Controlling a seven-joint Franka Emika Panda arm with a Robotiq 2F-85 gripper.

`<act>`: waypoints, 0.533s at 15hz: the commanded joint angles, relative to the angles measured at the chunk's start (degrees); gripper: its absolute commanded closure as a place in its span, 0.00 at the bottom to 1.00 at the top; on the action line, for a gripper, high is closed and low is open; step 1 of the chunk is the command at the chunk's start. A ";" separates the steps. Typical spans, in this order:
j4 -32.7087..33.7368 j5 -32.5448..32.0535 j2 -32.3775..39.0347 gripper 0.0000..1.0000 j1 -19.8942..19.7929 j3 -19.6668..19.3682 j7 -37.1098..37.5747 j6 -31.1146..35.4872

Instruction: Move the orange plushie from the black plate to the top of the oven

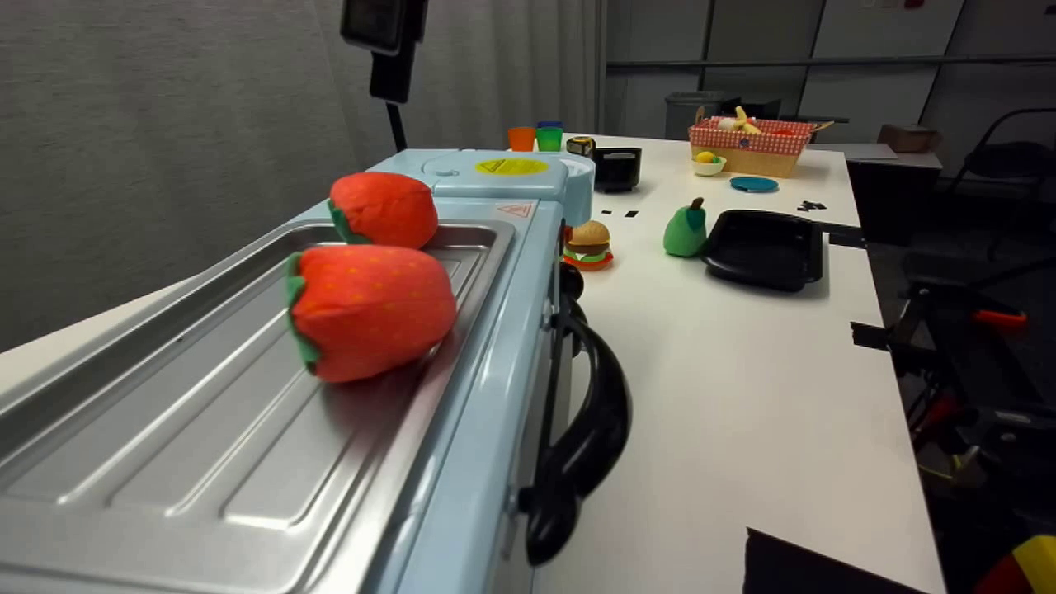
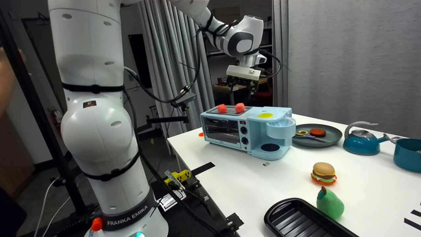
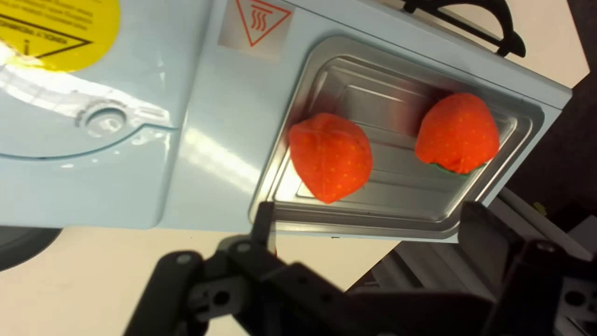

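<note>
Two near-identical orange-red plushies rest on the silver ribbed top of the pale-blue oven (image 2: 258, 130); I cannot tell which is the task's. One plushie (image 1: 388, 208) (image 2: 240, 108) (image 3: 331, 158) lies nearer the yellow sticker. The other plushie (image 1: 371, 313) (image 2: 222, 108) (image 3: 459, 133) lies further along the tray, with green leaves showing. The black plate (image 1: 763, 247) stands on the table away from the oven, with no plushie in it; it also shows in an exterior view (image 2: 297, 220), partly cut off. My gripper (image 3: 368, 207) (image 2: 242, 93) is open with nothing between its fingers, above the oven, apart from both plushies.
A toy burger (image 2: 324, 172) and a green pear (image 2: 330, 204) stand between oven and plate. A grey pan (image 2: 334, 136), a teal kettle (image 2: 363, 143) and a teal pot (image 2: 408, 154) stand beyond the oven. A black looped handle (image 1: 598, 412) juts from the oven's side.
</note>
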 commanded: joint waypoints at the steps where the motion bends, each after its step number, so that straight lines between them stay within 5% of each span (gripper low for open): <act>1: -1.10 -1.57 -3.87 0.00 -1.07 -2.24 0.37 -1.04; 8: -6.14 -5.46 -10.63 0.00 -3.57 -8.83 1.61 1.38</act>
